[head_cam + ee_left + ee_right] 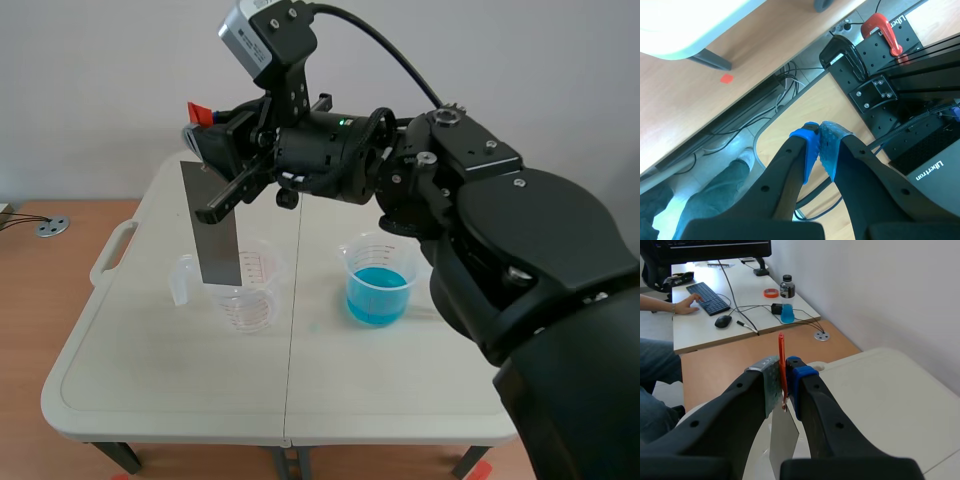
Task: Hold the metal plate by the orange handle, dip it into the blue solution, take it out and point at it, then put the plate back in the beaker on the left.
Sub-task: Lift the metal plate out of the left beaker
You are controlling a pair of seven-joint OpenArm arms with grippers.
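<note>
Right wrist view: right pincer [785,374] pinches the orange handle [781,347], so the metal plate [215,225] hangs vertical, lower edge at the left beaker [250,295] rim, apparently being lifted out. Blue solution [377,297] stands well apart. Left pincer [819,136] is pressed together, empty, off the desk [150,350].

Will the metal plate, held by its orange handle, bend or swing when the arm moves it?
Probably stiff: the metal plate hangs flat and straight below the right tool. It may swing slightly, since only the thin orange handle is pinched. It looks thin, so it is likely light.
</note>
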